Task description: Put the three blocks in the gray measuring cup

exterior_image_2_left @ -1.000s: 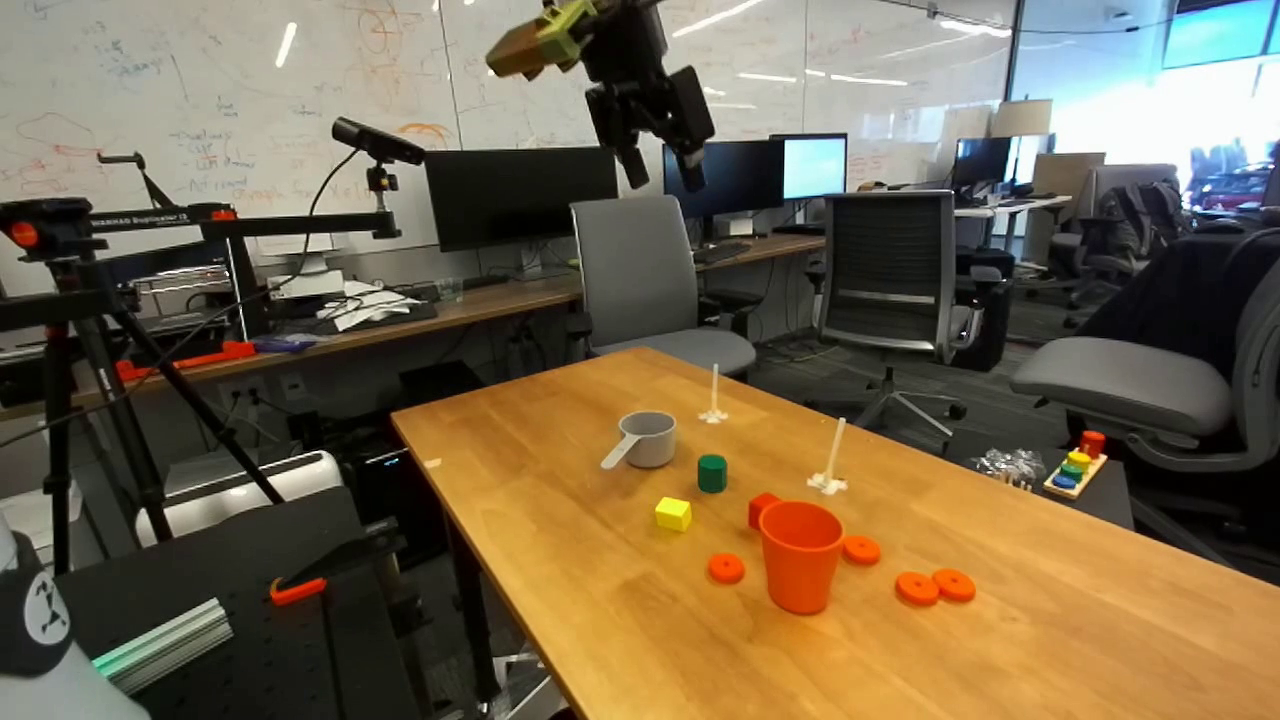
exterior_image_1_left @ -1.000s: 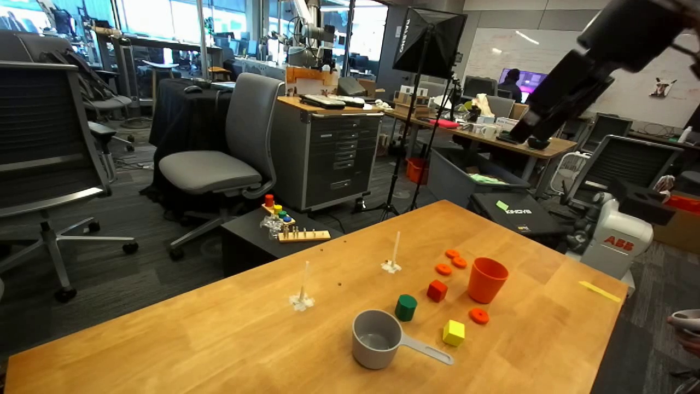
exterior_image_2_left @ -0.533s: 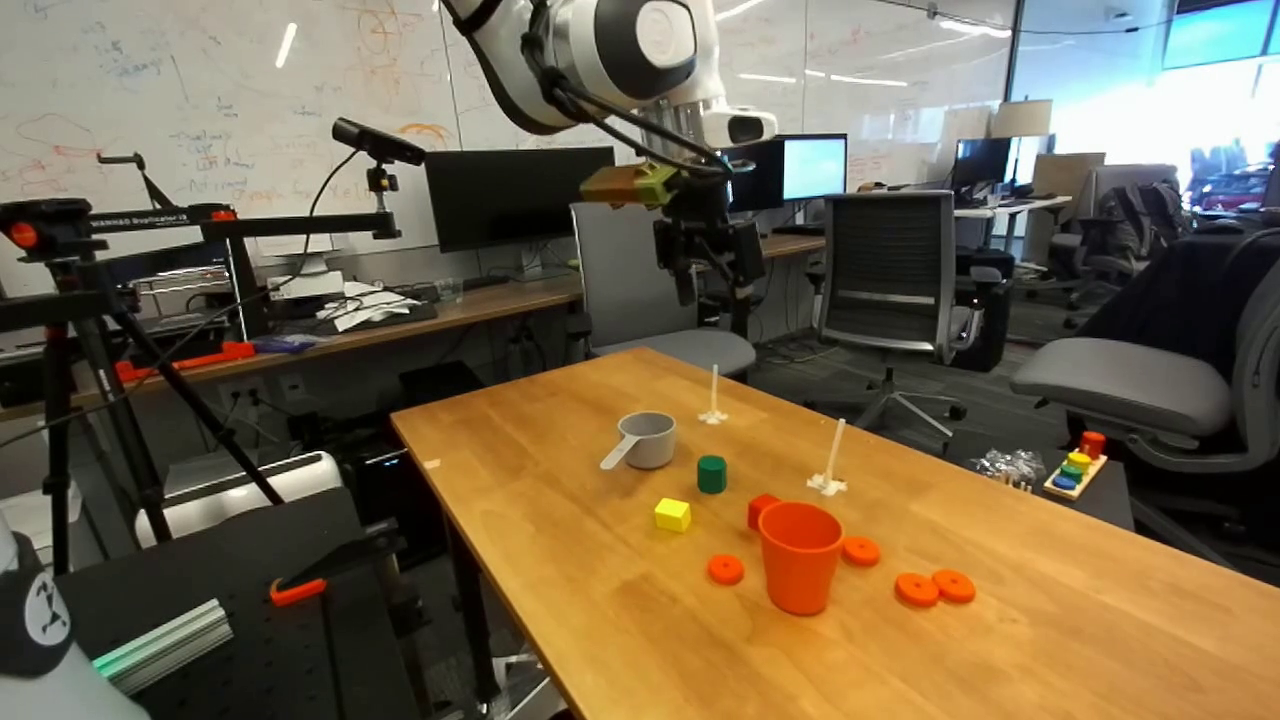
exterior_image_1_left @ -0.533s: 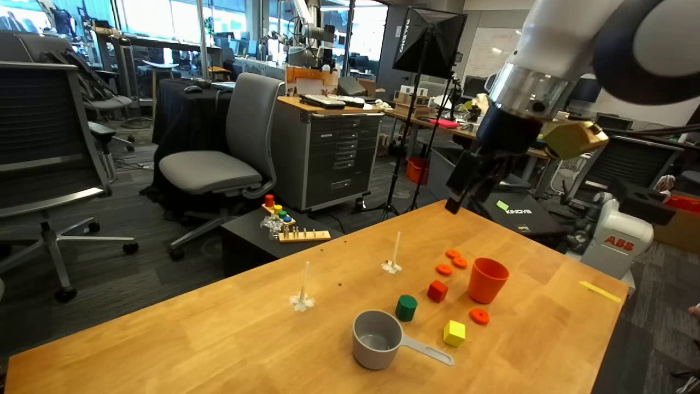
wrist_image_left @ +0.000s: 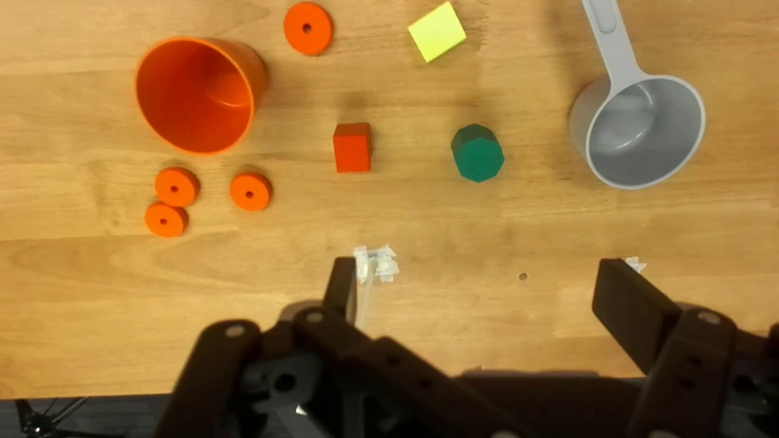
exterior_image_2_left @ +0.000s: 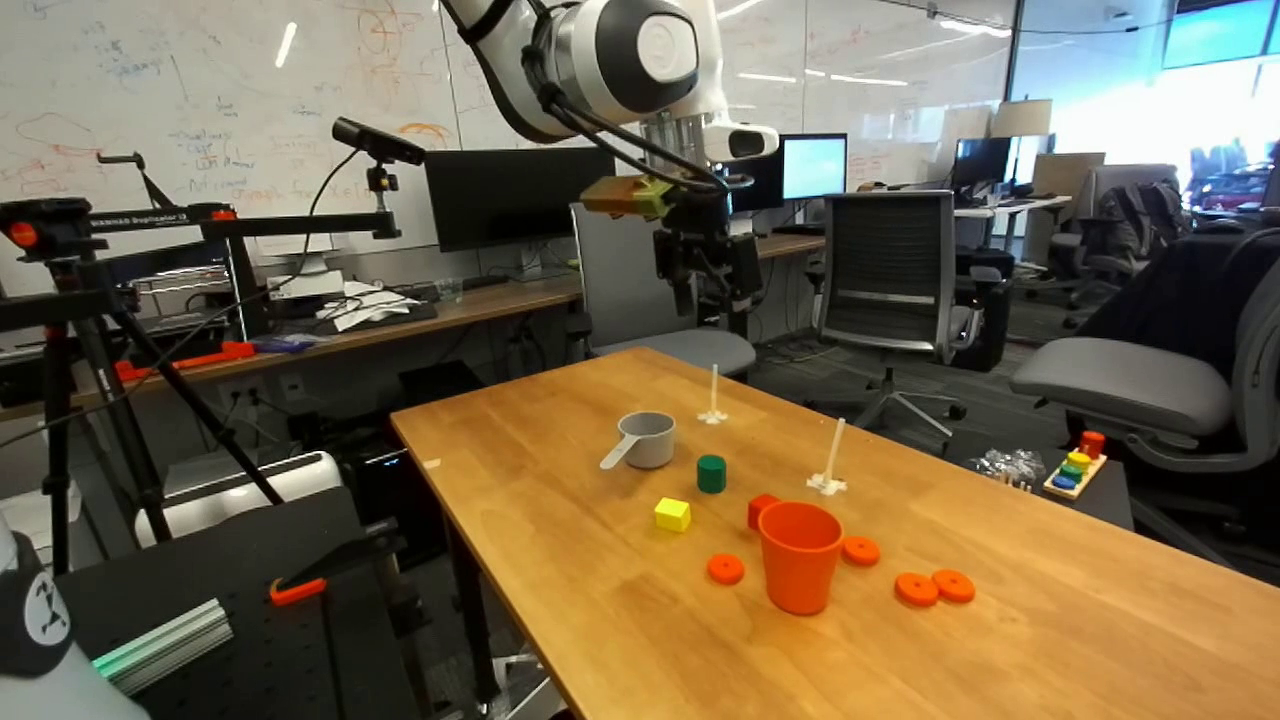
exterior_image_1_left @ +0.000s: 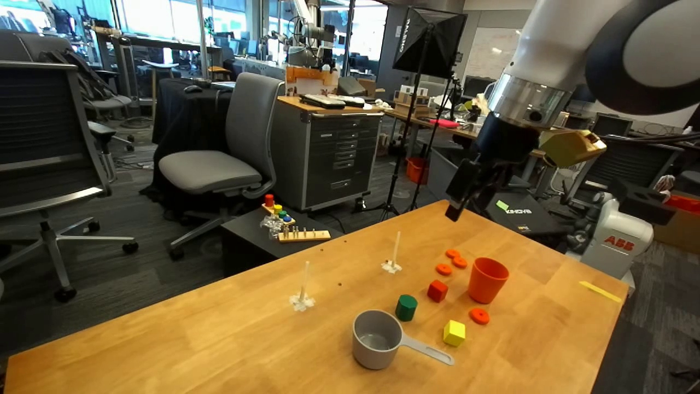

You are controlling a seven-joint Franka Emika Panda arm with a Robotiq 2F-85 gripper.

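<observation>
Orange cup (wrist_image_left: 198,100): is standing upright on the table (wrist_image_left: 426,213), far left in the wrist view.
Orange rings (wrist_image_left: 258,193): are lying flat near that cup, two apparently touching.
Red block (wrist_image_left: 352,152): is resting on the table, apart from its neighbours, presumably leaving finger room; an exterior view is showing the red block (exterior_image_2_left: 757,510) partly hidden by the orange cup.
Rod (wrist_image_left: 367,295): is standing erect, tape (wrist_image_left: 388,266) apparently fixing its base; one end is being hidden in the wrist view.
Yellow block (wrist_image_left: 437,31): is sitting at an angle on the table, likely calling for wrist rotation before pinching.
Green block (wrist_image_left: 478,153): is standing right of the red block in the wrist view, probably offering finger room on both sides.
Gripper (wrist_image_left: 478,286): is hanging above the table, holding nothing, fingers spread wide, likely for straddling a block next.
Gray measuring cup (wrist_image_left: 642,131): is standing mouth up, all three blocks lying outside it; the wrist view is cutting off its handle.
</observation>
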